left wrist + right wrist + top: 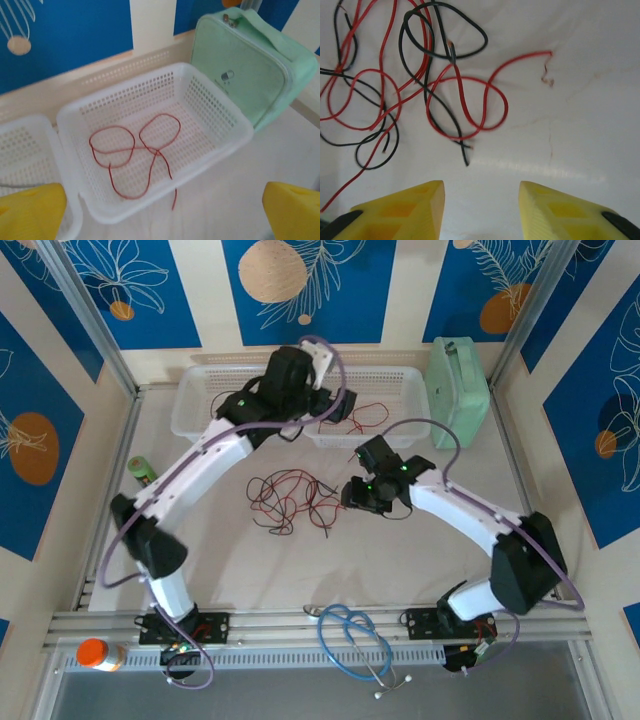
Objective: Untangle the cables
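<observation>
Left tool (160,222) spread above basket (239,136); right tool (481,210) poised over cables (445,100).

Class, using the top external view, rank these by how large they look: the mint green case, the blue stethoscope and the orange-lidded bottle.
1. mint green case and blue stethoscope: they cover a similar spread. The case is solid and the stethoscope is a thin loop lying nearer the camera, so I leave them unranked.
2. orange-lidded bottle: clearly the smallest.
</observation>
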Controlling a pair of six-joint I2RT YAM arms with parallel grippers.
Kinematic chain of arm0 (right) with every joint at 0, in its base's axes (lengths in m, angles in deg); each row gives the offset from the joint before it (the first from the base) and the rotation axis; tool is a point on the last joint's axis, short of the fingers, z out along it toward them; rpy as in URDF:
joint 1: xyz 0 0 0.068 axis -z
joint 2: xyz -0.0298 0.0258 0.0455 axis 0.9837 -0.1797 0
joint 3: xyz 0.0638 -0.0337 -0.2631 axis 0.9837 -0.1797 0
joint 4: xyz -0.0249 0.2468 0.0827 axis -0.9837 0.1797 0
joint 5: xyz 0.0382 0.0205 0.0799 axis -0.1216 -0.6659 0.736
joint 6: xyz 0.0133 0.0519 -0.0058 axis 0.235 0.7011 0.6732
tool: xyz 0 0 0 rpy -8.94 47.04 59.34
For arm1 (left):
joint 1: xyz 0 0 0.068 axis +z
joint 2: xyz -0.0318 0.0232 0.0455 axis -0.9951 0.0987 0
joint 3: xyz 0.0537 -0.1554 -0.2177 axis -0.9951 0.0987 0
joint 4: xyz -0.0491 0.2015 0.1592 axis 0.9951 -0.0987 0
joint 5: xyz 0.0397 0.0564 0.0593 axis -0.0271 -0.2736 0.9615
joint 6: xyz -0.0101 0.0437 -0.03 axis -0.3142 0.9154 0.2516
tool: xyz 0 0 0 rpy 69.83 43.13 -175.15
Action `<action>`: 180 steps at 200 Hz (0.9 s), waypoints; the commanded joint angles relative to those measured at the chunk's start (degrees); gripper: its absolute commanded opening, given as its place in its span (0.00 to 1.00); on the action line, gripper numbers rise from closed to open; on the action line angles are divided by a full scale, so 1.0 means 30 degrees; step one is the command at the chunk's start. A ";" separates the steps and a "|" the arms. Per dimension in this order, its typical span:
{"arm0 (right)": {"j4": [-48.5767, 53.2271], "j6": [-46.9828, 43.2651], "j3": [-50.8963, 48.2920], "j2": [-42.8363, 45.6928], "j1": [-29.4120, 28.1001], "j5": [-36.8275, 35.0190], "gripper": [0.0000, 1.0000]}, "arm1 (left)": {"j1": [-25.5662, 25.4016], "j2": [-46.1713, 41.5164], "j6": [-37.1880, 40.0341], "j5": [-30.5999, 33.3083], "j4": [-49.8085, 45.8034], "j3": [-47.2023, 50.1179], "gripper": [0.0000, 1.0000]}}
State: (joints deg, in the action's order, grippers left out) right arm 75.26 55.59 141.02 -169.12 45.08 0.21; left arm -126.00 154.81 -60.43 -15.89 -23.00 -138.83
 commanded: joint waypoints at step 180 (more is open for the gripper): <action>-0.6127 0.0619 0.1342 -0.5244 -0.0414 -0.1862 0.30 | -0.0114 -1.0551 -0.3982 0.0596 0.0525 1.2969 1.00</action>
State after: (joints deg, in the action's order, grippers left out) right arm 57.14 56.11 145.46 -183.81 44.60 -4.51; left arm -126.05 124.28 -71.36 -14.73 -22.35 -100.43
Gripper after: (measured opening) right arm 0.299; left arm 0.997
